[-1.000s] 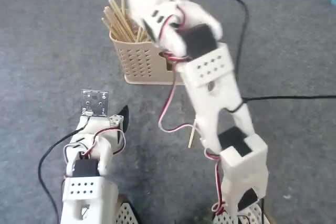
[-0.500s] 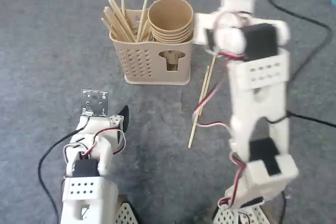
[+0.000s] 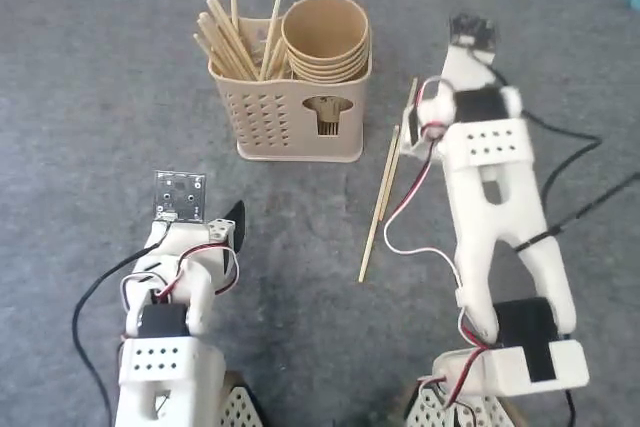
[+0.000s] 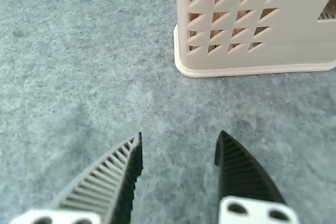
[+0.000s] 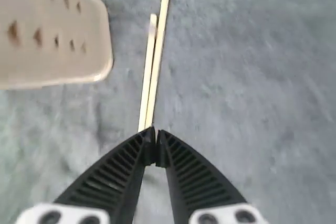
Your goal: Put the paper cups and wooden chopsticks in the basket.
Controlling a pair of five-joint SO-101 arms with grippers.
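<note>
While the grey carpeted worktop (image 3: 90, 97) spreads under everything, the beige perforated plastic basket (image 3: 290, 127) standing upright on it serves as the marker for every place. The white right arm (image 3: 495, 207) lies stretched out alongside the basket, on the side where the cups sit, with its wrist about level with the basket's front wall. The right fingers (image 5: 126, 177) are pressed together with their tips touching, above the middle part of the two loose chopsticks. They nip no wood. The white left arm (image 3: 170, 337) sits folded well in front of the basket, toward its chopstick side. The left fingers (image 4: 118, 177) are spread wide apart and hold nothing; they point at the basket's lower corner, with bare carpet between. Inside the basket, a nested stack of brown paper cups (image 3: 325, 37) fills the compartment nearer the right arm, its rims rising above the wall. A bundle of pale wooden chopsticks (image 3: 235, 37) stands leaning in the other compartment, the ends fanning out over the rim. Two loose pale wooden chopsticks (image 3: 380, 202) lie flat on the worktop just beside the basket's cup-side wall, not touching it. They run nearly parallel, overlapping for part of their length, and one reaches well past the basket's front.
</note>
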